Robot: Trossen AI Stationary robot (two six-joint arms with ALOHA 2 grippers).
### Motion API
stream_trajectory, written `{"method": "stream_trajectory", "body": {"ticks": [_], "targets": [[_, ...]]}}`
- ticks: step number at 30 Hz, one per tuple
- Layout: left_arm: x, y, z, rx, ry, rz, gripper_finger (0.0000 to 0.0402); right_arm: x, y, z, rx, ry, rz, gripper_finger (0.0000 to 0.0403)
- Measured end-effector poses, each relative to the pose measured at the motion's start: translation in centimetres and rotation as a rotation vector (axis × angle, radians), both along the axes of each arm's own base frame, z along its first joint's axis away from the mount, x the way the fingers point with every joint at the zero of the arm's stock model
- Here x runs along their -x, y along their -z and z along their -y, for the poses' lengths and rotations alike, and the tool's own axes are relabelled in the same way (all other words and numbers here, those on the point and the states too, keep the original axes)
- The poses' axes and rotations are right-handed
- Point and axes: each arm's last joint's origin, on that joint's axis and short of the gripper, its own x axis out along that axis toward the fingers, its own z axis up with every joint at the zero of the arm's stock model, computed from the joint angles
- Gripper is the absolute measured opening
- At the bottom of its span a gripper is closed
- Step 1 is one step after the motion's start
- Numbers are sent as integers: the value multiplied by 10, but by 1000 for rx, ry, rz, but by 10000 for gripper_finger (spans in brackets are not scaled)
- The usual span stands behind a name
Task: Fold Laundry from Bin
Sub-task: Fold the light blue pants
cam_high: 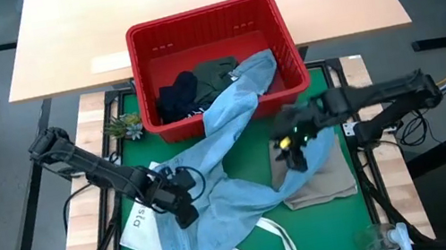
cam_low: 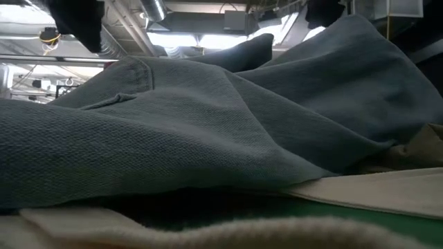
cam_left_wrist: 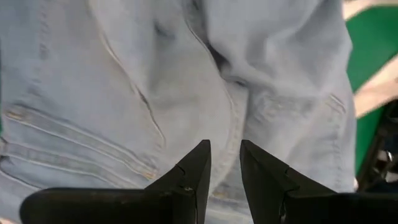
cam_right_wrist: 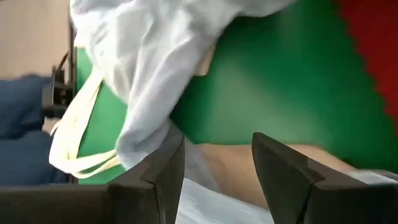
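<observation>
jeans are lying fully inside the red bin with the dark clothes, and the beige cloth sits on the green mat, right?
Not quite. The high view shows the jeans draped over the red bin rim, mostly spread on the green mat. Dark clothes are inside; beige cloth is on the mat.

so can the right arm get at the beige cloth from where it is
Probably yes: the right end effector hovers open right over the beige cloth, though a leg of the jeans drapes across part of it, leaving mostly its near side bare.
</observation>
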Motion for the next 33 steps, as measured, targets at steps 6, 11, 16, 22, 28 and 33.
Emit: {"method": "stream_trajectory", "body": {"ticks": [6,11,16,22,28,33], "targets": [[-3,0,-6,-15,-28,6,82,-4,28,-25,4,-86,-28,186],[-3,0,-6,-20,-29,10,82,-6,37,-41,-58,-176,-58,186],[-3,0,-5,-20,-25,11,82,-8,46,-53,-72,-232,-109,186],[-3,0,-4,-20,-23,12,82,-12,58,-57,-87,-253,-178,186],[-3,0,-4,-19,-22,14,82,-15,68,-56,-40,-228,-231,174],[-3,0,-4,-19,-22,14,82,-15,68,-56,-36,-226,-238,86]]}}
